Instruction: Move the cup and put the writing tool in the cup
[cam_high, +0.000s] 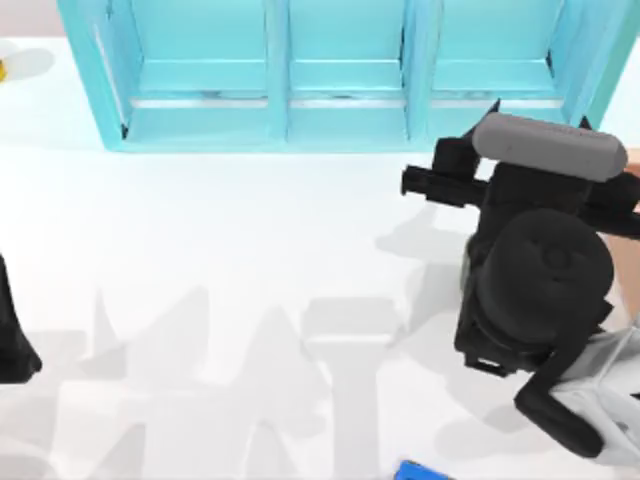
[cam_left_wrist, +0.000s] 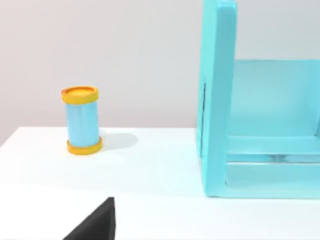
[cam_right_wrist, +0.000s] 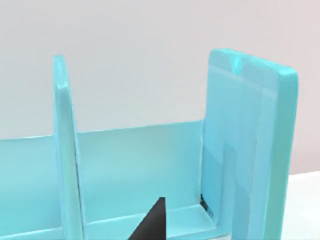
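Two arms frame a white table (cam_high: 220, 260): the right hand (cam_high: 425, 183), grip unreadable, reaches toward a turquoise shelf rack (cam_high: 340, 110), while the left arm (cam_high: 12, 340) idles at the table's left edge.

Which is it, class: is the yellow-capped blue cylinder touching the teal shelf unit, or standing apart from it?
Apart. The left wrist view shows the cylinder standing upright on the white table, with a plain stretch of bare tabletop between it and the shelf unit's side wall.
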